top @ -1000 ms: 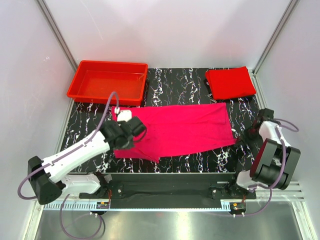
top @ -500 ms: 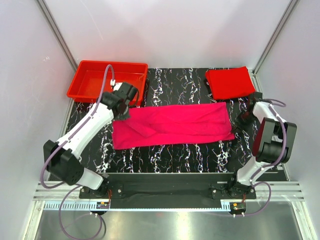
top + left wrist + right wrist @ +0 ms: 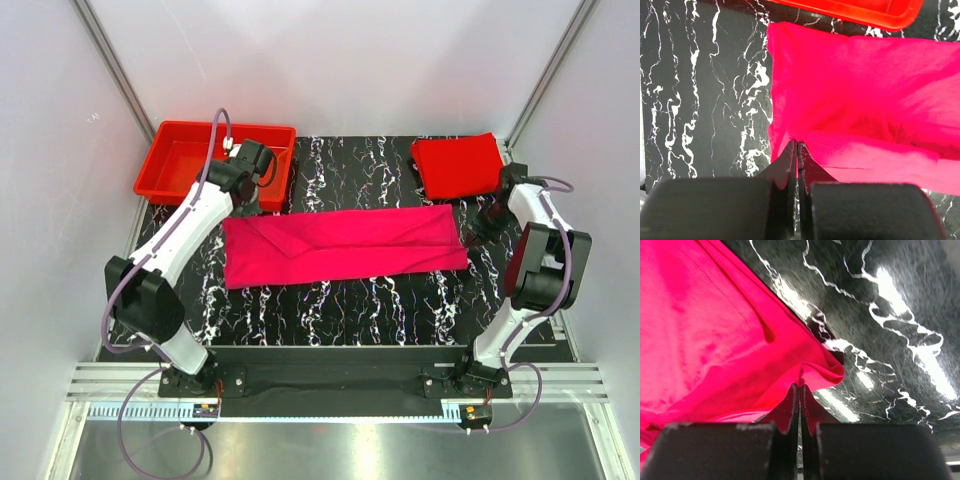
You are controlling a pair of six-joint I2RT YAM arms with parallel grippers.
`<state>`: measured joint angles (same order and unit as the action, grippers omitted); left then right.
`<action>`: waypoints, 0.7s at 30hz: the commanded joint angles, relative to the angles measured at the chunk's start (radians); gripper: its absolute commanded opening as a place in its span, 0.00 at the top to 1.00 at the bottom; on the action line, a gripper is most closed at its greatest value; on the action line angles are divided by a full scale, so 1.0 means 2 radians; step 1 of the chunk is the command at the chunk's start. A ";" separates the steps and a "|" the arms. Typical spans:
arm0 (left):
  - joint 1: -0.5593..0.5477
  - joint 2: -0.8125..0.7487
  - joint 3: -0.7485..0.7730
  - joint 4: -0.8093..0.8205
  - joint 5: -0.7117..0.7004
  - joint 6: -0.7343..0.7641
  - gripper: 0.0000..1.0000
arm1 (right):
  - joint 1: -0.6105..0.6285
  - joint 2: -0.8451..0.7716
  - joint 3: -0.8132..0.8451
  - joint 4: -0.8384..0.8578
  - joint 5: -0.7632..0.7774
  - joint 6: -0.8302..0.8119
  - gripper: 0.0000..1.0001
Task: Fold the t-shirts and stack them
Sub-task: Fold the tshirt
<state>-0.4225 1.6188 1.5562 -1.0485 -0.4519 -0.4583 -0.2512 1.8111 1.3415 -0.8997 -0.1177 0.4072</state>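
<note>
Worktop [image 3: 340,315] is showing its black marbled surface on the near side of the magenta t-shirt [image 3: 345,245], which is lying across the middle as a long flat band, doubled lengthwise. At the left end of the magenta t-shirt, towards its far edge, your left end effector [image 3: 796,146] is pinching the cloth, its fingers pressed together on the edge of the upper layer. At the right end your right end effector [image 3: 800,387] is doing the same, clamped on a puckered corner that is lifting slightly off the worktop.

Beyond the magenta t-shirt's far left corner the red tray [image 3: 165,191] is sitting close to the cloth. Beyond its far right corner the red t-shirt [image 3: 460,165] is resting as a folded square, apart from it.

You are, I judge, finishing the lengthwise fold, with the carried edge being laid down along the far side. Next you are probably going to need both end effectors letting go cleanly, without dragging the layers. After that comes taking the short ends for a crosswise fold, then stacking onto the red t-shirt.
</note>
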 commanded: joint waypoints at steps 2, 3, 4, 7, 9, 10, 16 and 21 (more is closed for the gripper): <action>0.013 0.017 0.027 0.017 0.003 0.021 1.00 | 0.001 0.026 0.036 -0.011 -0.005 -0.003 1.00; 0.013 0.023 0.029 0.019 0.003 0.021 1.00 | 0.001 0.033 0.038 -0.010 -0.007 -0.002 1.00; 0.016 0.025 0.031 0.019 0.005 0.021 1.00 | 0.001 0.037 0.041 -0.010 -0.007 -0.002 1.00; 0.018 0.035 0.036 0.021 0.007 0.023 1.00 | 0.001 0.052 0.050 -0.009 -0.009 -0.003 1.00; 0.019 0.040 0.037 0.025 0.007 0.024 1.00 | 0.002 0.059 0.054 -0.007 -0.010 -0.003 1.00; 0.019 0.047 0.041 0.024 0.005 0.024 1.00 | 0.002 0.060 0.056 -0.005 -0.010 -0.003 1.00; 0.027 0.053 0.053 0.028 -0.006 0.027 1.00 | 0.003 0.066 0.074 -0.009 -0.009 -0.003 1.00; 0.039 0.070 0.059 0.032 0.004 0.032 1.00 | 0.004 0.085 0.088 -0.010 -0.019 0.000 1.00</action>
<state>-0.3611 1.7393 1.6207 -1.0210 -0.4412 -0.4160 -0.2485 1.9545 1.4685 -0.9184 -0.1291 0.4076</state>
